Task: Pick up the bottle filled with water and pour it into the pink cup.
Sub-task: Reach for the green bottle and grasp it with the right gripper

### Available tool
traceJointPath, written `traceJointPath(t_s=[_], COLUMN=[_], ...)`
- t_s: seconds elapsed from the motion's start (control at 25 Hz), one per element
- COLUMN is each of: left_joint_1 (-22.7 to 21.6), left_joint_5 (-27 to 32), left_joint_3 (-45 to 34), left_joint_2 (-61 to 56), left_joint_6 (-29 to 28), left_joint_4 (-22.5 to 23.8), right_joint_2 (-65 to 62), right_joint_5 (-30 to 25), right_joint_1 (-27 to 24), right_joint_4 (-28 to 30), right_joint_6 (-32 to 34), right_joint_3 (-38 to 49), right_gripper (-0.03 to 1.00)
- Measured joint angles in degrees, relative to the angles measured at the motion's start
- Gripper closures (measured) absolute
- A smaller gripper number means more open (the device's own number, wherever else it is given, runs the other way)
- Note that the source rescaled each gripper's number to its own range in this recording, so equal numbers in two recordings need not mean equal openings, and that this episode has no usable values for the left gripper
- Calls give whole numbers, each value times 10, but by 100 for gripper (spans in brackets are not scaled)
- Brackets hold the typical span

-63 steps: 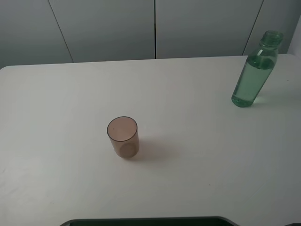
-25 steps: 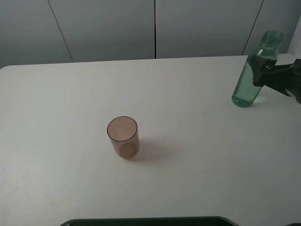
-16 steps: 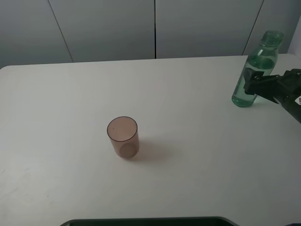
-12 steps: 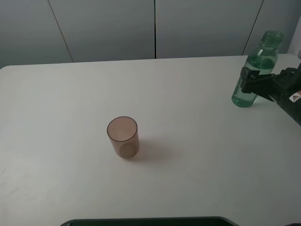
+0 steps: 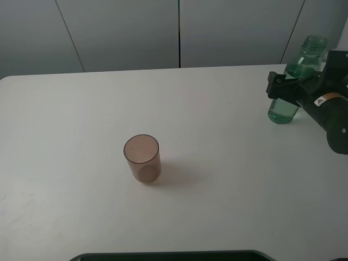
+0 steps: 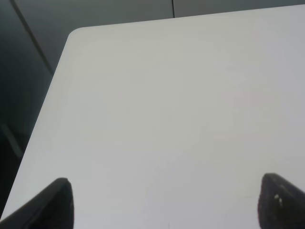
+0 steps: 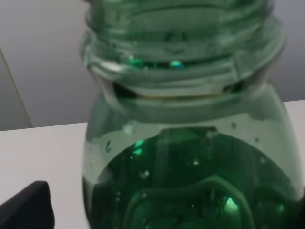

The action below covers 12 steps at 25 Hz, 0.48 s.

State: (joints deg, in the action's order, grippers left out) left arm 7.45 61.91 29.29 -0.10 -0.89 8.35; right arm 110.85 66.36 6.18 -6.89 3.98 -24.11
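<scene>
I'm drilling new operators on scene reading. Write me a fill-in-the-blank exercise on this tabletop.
In the high view, the bottle stands at the far ___ end of the table. The pink cup stands ___, not tipped over. The bottle's mouth carries no ___. The gripper at the bottle is the ___ one.
Missing words: right; upright; cap; right.
</scene>
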Motion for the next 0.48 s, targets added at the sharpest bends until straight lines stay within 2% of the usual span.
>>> traceJointPath(t_s=[0.4, 0.44, 0.48], left_joint_1=[0, 0, 0], left_joint_5=[0, 0, 0], left_joint_3=[0, 0, 0], left_joint_2=[0, 0, 0], left_joint_6=[0, -1, -3], left_joint_4=[0, 0, 0], right_joint_2=[35, 35, 35], right_joint_5=[-1, 0, 0], right_joint_1=[0, 0, 0], right_joint_4=[0, 0, -2], right_joint_6=[-6, -8, -9], right_joint_3=[-36, -36, -36], right_gripper=[-3, -1, 13])
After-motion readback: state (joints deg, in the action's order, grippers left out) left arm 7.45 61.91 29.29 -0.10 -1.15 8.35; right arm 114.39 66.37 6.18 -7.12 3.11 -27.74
